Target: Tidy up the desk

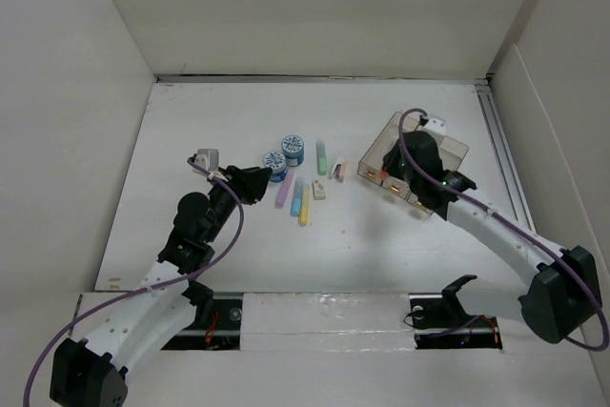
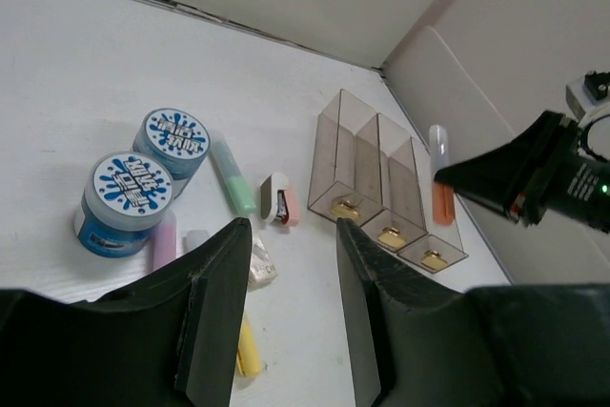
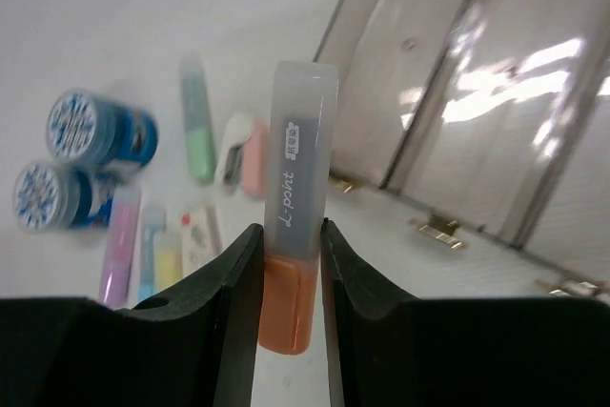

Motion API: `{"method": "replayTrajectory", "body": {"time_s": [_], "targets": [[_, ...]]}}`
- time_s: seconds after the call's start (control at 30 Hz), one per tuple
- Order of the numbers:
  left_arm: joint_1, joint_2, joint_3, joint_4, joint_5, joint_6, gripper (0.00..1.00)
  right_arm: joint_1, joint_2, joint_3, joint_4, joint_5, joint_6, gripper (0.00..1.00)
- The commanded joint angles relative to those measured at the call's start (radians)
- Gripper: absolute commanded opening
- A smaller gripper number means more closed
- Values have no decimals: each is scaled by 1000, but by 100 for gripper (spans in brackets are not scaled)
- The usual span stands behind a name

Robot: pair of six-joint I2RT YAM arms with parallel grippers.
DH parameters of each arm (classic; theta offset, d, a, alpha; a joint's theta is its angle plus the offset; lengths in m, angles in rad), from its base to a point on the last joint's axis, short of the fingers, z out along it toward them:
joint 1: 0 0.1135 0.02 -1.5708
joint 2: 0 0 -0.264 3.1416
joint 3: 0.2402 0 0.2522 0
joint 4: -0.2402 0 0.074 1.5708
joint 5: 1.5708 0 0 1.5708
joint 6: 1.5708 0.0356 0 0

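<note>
The right gripper [image 3: 291,247] is clamped on an orange highlighter [image 3: 303,159]. The pen stands up between the fingers, clear cap on top, over the near end of the tray [image 2: 329,154]. The tray sits on the desk [image 1: 381,245] towards its right edge, beside the rail. In the left wrist view all three compartments look empty, so I judge nothing is sorted yet and this pen is the first one going in.

The left gripper [image 2: 294,235] is partly open and holds nothing. It hovers to the left of the loose pile near the middle of the desk. To its right lie an eraser [image 2: 262,264] and a yellow highlighter [image 2: 246,350]. Further out are a pink highlighter [image 2: 165,240], a green highlighter [image 2: 233,178] and a small stapler [image 2: 278,199]. Two blue jars [image 2: 133,197] stand touching each other on the left of the pile. The top view also shows a blue highlighter [image 1: 295,197] between the pink and the yellow.

Left to do, as I read it: drop the orange pen into a compartment, then move the rest of the pile. The task is barely begun.
</note>
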Motion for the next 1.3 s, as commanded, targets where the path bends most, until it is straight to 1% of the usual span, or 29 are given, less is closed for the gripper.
{"method": "replayTrajectory", "body": {"time_s": [0.0,0.03,0.07,0.17,0.3,0.33,0.37,0.4,0.43,0.5,0.53,0.6,0.63,0.67,0.7,0.73,0.8,0.83,0.87,0.9,0.93,0.97,1.0,1.03,1.1,1.13,1.2,1.23,1.27], "targets": [[-4,11,5,42,42,-5,37,-136,-16,25,69,20,-36,23],[-4,11,12,36,46,-6,37,-202,-8,22,96,1,-34,23],[-4,13,13,37,62,-8,37,-230,2,20,106,-31,-31,23],[-4,11,7,45,53,-6,37,-310,89,28,146,-58,-34,23],[-13,1,9,32,50,-5,37,-338,159,55,140,-59,-46,23],[-13,-2,7,38,50,-5,37,-350,176,55,144,-60,-51,24],[-13,-4,5,39,42,-3,38,-365,180,55,146,-57,-54,28],[-13,-6,5,29,37,-3,38,-374,180,49,149,-59,-60,34],[-13,-6,10,25,36,-3,38,-374,183,49,155,-62,-63,47],[-13,-12,12,26,43,-3,40,-400,170,52,143,-68,-74,56],[-13,-9,7,32,46,-3,41,-401,159,51,140,-68,-77,65],[-13,-4,8,35,45,-3,42,-388,113,39,147,-83,-92,74],[-13,-3,12,29,45,-5,42,-378,95,31,152,-91,-97,76],[-13,-1,15,26,50,-5,42,-359,81,23,158,-104,-109,74],[-13,-4,15,26,54,-5,42,-335,46,14,166,-111,-117,65],[-13,-6,12,31,53,-5,42,-268,27,-1,193,-123,-125,40],[-13,-9,5,34,40,-3,42,-182,4,-58,236,-169,-134,20],[-13,-7,10,28,36,-5,42,-90,12,-73,277,-184,-134,6],[-13,-7,13,17,30,-5,43,-44,27,-90,288,-198,-137,1],[-13,-7,15,14,30,-3,43,1,48,-89,298,-198,-139,0],[-13,-7,15,14,30,-3,43,42,111,-83,298,-188,-136,0],[-13,-6,13,17,17,-2,43,117,146,-70,290,-153,-125,1],[-13,-1,13,17,13,-2,43,148,183,-38,281,-140,-120,6],[-13,4,16,12,8,-2,43,174,258,-20,281,-140,-120,21],[-13,7,24,0,16,0,42,236,327,49,278,-146,-125,32],[-13,5,21,5,20,0,42,254,355,72,278,-145,-128,43],[-13,-1,15,16,13,0,43,299,426,111,281,-155,-125,51],[-13,1,16,9,10,0,43,308,447,147,285,-157,-125,57],[-13,-1,21,-4,4,1,43,308,485,160,290,-173,-119,59]]}}
